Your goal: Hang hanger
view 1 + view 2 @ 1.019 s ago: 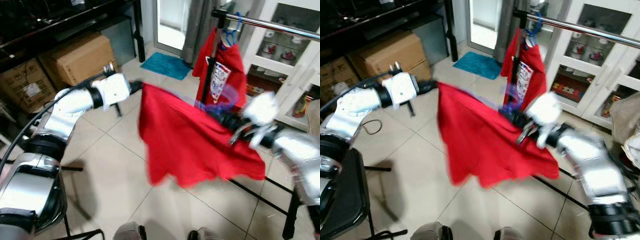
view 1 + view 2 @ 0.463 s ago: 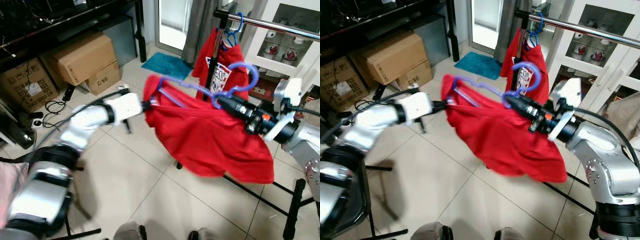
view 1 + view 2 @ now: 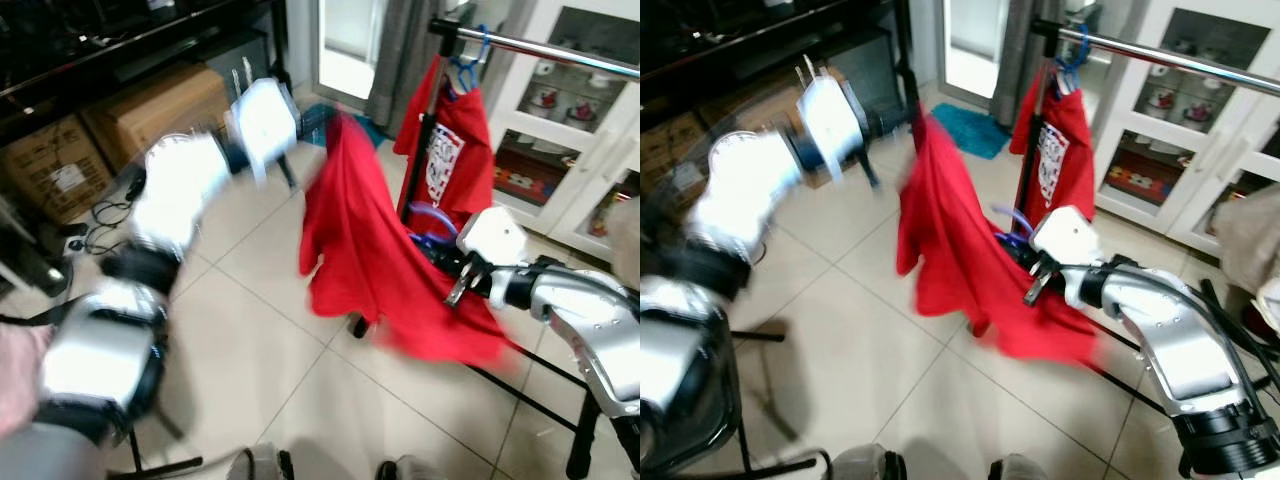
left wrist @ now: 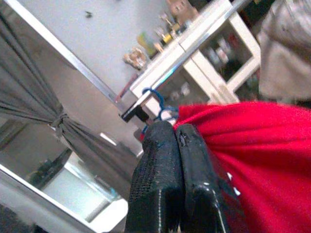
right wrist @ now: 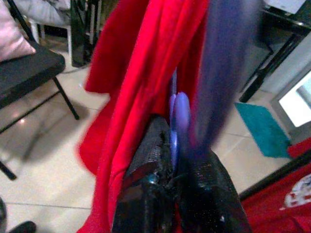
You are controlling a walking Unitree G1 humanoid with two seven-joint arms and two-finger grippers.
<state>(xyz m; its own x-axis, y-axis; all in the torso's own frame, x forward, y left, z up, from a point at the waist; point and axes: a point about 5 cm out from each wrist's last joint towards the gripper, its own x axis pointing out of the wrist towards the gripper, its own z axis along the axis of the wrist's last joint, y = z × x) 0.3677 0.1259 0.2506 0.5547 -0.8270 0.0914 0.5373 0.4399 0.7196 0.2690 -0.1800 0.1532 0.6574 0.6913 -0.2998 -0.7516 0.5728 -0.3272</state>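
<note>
Red shirt [image 3: 370, 240] held between both tools.
Left tool [image 4: 176, 141] pinches shirt; right tool [image 5: 171, 160] clamps the hanger [image 5: 179, 114].

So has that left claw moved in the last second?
Yes. The left claw, pinching the red shirt, has swung up and across toward the blue floor mat, nearer the rack pole than before.

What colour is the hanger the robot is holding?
The hanger is purple-blue, seen best in the right wrist view, clamped in the right pincer beside the red shirt.
</note>
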